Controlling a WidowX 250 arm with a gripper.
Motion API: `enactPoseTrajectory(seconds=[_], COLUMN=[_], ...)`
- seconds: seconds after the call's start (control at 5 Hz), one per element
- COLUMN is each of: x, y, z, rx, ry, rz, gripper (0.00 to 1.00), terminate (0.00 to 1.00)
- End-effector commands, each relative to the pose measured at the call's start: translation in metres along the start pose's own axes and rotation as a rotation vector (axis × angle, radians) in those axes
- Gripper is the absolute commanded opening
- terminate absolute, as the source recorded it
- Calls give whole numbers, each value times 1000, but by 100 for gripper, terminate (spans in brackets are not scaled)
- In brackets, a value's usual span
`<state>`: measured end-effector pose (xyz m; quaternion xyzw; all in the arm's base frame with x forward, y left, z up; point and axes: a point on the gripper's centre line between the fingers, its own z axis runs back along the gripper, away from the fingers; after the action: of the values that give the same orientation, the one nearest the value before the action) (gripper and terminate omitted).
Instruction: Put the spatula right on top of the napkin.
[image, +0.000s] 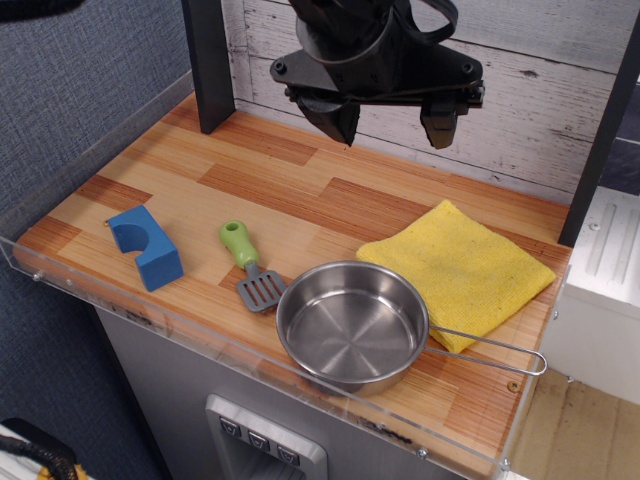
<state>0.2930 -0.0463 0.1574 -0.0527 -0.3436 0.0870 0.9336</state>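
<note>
One of each on the wood-pattern table (300, 180): one spatula (250, 265), one napkin (458, 268), one steel pan (352, 325), one blue block (146, 246), one gripper (393, 118). Spatula lies flat near the front edge, left of centre, green handle pointing far-left, grey slotted blade pointing near-right, blade tip just beside or touching the pan's left rim, hard to tell which. Napkin is spread flat on the right side, well apart from the spatula, yellow, one corner pointing far; its near edge is partly covered by the pan rim and the pan's wire handle crosses over its near corner. Pan sits upright at the front, between spatula and napkin, inside bare. Blue block with a curved notch sits at the left, apart from the spatula. Gripper hangs high over the far centre of the table, holding nothing, its two dark fingers spread wide apart; the arm above it is cut off by the top edge. A clear plastic lip runs along the table's front and left edges. Dark post at far left, top cut off.
</note>
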Motion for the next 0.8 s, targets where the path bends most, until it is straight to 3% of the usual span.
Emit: enactPoseTrajectory(seconds=[0.0,0.6], x=[0,0], y=[0,63], z=[0,29], rx=[0,164], ry=[0,-119], rz=[0,364], gripper=[100,100], terminate=[0,0])
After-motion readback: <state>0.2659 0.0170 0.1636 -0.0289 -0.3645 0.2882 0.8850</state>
